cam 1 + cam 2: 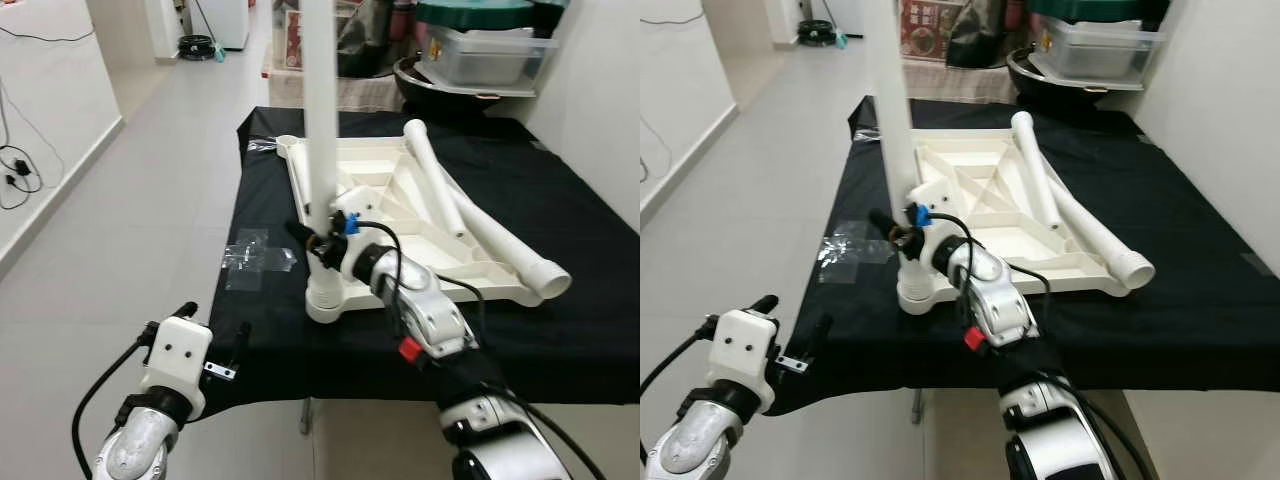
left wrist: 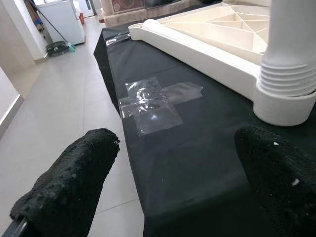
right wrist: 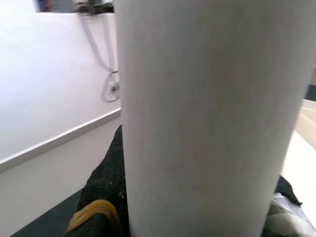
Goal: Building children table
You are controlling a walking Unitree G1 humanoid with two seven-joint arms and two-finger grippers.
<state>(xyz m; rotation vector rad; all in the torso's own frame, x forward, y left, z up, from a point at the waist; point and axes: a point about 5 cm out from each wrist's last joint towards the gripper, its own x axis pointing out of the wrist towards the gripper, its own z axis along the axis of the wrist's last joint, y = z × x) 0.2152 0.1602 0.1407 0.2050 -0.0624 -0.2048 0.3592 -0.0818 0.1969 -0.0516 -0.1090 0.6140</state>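
Tabletop (image 1: 400,205): lay upside down on the desk (image 1: 560,330), ribbed underside up so the corner sockets could take legs.
Upright leg (image 1: 320,110): stood vertical in the near corner socket (image 1: 328,298), threaded collar seated at the rim; probably held for screwing in.
Right gripper (image 1: 322,240): fingers clenched round the upright leg just above the socket, the white tube pressed between them and blocking the wrist camera.
Loose legs (image 1: 470,215): three more white tubes rested on the tabletop, beyond the right fingers, likely kept handy for the other corners.
Left gripper (image 1: 215,340): fingers released and spread, grasping nothing, hovering at the near desk edge; crumpled clear tape (image 2: 155,101) lay ahead between them.
Surface: black cloth draped over the desk.
Room: pale tiled floor (image 1: 150,200), white wall with cables, storage bins (image 1: 480,50) past the far end.
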